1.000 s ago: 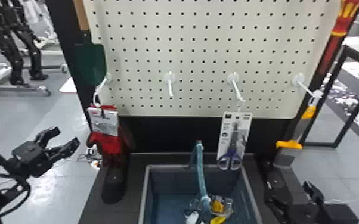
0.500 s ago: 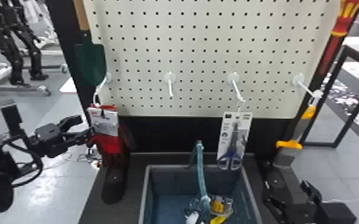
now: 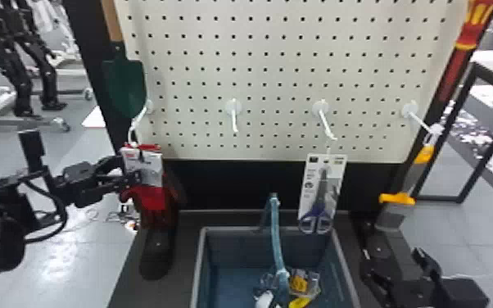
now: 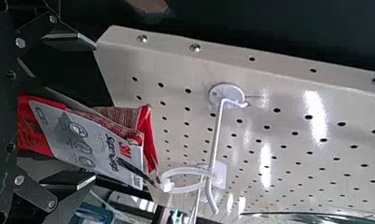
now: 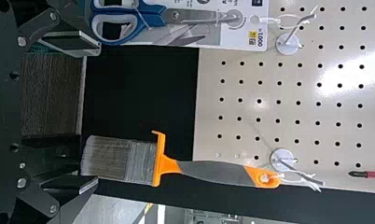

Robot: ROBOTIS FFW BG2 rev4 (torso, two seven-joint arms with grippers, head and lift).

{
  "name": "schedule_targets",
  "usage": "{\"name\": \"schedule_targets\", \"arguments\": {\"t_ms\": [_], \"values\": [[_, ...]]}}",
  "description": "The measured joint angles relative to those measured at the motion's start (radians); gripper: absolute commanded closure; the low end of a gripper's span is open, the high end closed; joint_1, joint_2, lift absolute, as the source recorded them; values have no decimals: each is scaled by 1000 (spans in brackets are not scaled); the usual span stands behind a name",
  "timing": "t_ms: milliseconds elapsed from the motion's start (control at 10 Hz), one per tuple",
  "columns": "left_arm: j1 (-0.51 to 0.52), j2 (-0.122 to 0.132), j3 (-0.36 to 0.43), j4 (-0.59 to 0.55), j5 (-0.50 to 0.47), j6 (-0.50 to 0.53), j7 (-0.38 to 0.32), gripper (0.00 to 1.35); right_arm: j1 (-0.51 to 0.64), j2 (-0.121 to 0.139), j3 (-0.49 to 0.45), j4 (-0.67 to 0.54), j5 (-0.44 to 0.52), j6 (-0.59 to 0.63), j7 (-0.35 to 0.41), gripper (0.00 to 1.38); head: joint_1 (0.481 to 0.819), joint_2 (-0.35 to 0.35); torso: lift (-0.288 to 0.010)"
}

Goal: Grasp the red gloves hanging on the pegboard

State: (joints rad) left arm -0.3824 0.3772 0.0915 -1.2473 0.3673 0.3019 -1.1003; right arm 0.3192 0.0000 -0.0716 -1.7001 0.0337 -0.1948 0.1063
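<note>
The red gloves with their white card hang from the leftmost hook of the white pegboard. My left gripper comes in from the left at the card's height. In the left wrist view the gloves lie between the two fingers of the left gripper, which stand apart, one on each side; it is open. My right gripper is parked low at the right front, and its wrist view shows the right gripper open with nothing in it.
A green trowel hangs above the gloves. A scissors pack and an orange-handled paintbrush hang further right. Below the board is a grey bin with a teal tool and small items.
My left arm has swung right and up from open floor space to the gloves, so its fingers now straddle them. The right arm has stayed put.
</note>
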Motion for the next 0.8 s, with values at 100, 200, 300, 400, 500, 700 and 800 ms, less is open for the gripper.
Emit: {"name": "schedule_targets", "arguments": {"t_ms": [100,200,300,400,500,700,800], "values": [[-25,10,-32,13,-1,15,-13,298,-3,0,2,2,0,0,3,259,549,0,-100],[-50,20,-65,31,4,27,-26,298,-6,0,2,5,1,0,7,259,549,0,-100],[-71,28,-94,46,8,37,-31,298,-8,0,3,8,1,0,7,259,549,0,-100],[-84,32,-116,56,10,41,-32,343,-10,0,4,9,2,0,7,259,549,0,-100],[-91,32,-129,60,1,40,-32,530,-11,0,5,11,2,0,7,259,549,0,-100],[-94,28,-141,61,-16,28,-30,1199,-11,0,6,13,0,0,7,259,549,0,-100],[-94,26,-143,61,-16,23,-25,1204,-11,0,6,13,0,0,7,259,549,0,-100]]}}
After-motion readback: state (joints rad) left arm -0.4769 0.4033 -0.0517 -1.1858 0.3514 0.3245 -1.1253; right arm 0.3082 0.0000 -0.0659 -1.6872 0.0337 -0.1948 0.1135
